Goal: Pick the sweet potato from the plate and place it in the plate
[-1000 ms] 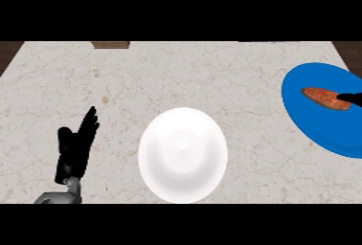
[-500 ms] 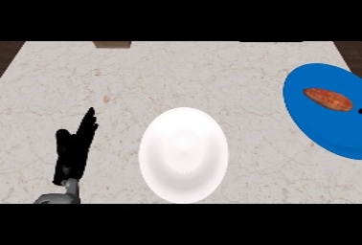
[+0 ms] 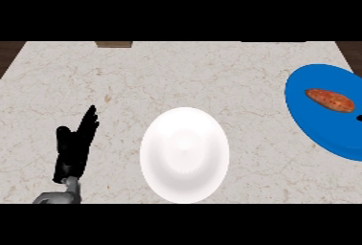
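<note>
My left hand [image 3: 74, 148] rests open, holding nothing; the sweet potato [image 3: 329, 99] looks hard and bumpy, so I'd grab its middle.

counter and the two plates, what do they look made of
Counter: looks like pale stone, marble perhaps, from its beige mottling and thin veins; matte. White plate: likely glazed ceramic, with a soft sheen at its centre. Blue plate: flat even blue with no shine; plastic or ceramic, cannot tell which.
</note>
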`<control>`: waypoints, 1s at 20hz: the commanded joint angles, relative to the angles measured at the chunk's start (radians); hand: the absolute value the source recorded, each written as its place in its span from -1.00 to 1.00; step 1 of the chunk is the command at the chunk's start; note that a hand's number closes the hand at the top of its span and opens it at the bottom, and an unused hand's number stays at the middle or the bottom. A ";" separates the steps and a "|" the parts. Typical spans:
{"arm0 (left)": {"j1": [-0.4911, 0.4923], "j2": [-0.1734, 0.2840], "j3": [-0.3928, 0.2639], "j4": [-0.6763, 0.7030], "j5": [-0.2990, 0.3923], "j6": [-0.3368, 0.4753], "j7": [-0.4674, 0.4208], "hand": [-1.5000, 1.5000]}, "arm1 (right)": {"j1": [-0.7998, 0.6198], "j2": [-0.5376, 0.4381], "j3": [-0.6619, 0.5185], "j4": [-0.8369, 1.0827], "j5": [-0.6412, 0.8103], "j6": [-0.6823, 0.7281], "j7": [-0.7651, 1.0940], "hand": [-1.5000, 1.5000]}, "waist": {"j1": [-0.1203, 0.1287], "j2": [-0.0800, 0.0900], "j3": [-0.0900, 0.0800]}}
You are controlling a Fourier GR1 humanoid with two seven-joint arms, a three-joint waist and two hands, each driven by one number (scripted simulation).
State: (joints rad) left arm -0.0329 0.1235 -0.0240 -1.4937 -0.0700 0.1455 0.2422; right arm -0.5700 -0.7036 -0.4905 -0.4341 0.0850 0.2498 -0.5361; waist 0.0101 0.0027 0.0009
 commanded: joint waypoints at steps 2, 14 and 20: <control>0.008 0.006 0.021 0.041 0.003 -0.023 -0.050 0.00 | -0.012 0.058 0.032 0.002 0.016 -0.100 0.003 -1.00 | 0.000 0.000 0.000; -0.006 -0.035 0.008 0.039 -0.028 -0.002 -0.040 0.00 | -0.014 -0.009 0.051 0.097 0.041 -0.174 0.003 -1.00 | 0.003 0.001 0.000; -0.042 -0.044 0.011 0.054 -0.048 0.012 -0.025 0.00 | 0.041 -0.037 0.045 0.150 0.035 -0.165 -0.058 -1.00 | 0.001 0.002 0.001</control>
State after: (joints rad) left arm -0.0374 0.0963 -0.0069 -1.4645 -0.0940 0.1357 0.2175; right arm -0.5370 -0.7168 -0.4444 -0.3288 0.1168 0.0848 -0.5737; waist 0.0111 0.0034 0.0011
